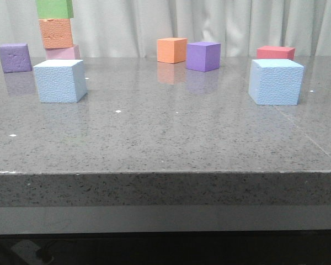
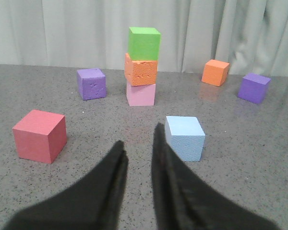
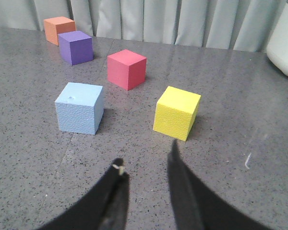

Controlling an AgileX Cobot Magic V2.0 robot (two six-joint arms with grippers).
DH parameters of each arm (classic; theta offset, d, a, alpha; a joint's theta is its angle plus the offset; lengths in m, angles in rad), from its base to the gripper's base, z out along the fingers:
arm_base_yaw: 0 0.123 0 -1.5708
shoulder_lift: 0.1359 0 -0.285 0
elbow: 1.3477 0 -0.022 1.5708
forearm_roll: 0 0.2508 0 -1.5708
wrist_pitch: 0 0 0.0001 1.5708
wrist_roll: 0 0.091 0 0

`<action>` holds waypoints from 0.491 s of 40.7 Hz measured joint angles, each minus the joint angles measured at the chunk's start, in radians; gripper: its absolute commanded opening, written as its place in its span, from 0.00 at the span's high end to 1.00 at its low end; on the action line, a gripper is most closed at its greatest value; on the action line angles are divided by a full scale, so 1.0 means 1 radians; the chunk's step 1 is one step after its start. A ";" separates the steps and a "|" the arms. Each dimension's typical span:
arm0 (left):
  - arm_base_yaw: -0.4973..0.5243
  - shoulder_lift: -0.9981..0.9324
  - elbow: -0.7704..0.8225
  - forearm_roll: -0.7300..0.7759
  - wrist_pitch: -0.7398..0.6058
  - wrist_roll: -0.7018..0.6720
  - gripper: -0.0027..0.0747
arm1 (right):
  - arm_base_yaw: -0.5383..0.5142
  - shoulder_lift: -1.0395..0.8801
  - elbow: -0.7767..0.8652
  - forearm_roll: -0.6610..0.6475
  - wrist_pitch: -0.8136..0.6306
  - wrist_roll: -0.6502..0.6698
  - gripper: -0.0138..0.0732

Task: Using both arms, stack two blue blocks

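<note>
We see two blue blocks resting flat on the grey speckled table (image 1: 165, 138), well apart; as cubes, neither has a long axis. The left blue block (image 1: 59, 80) sits square to us, in front of a stack of pink, orange and green cubes (image 1: 56, 30). The right blue block (image 1: 276, 81) is turned slightly, just in front of a red cube (image 1: 276, 52).

The left gripper (image 2: 138, 151) hovers empty near its block, fingers slightly parted. The right gripper (image 3: 146, 175) hangs likewise, fingers apart, a yellow cube (image 3: 177, 112) just beyond it.

Behind the right block stands a purple cube (image 1: 203, 56); pale curtains (image 1: 220, 25) close the far side.
</note>
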 measured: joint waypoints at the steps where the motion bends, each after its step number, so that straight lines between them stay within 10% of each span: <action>1: 0.000 0.000 0.000 0.000 -0.007 0.000 0.26 | 0.000 0.000 0.000 0.000 0.000 0.000 0.24; 20: 0.000 0.004 0.000 -0.002 -0.055 0.000 0.17 | 0.000 0.000 -0.001 -0.002 0.000 0.000 0.23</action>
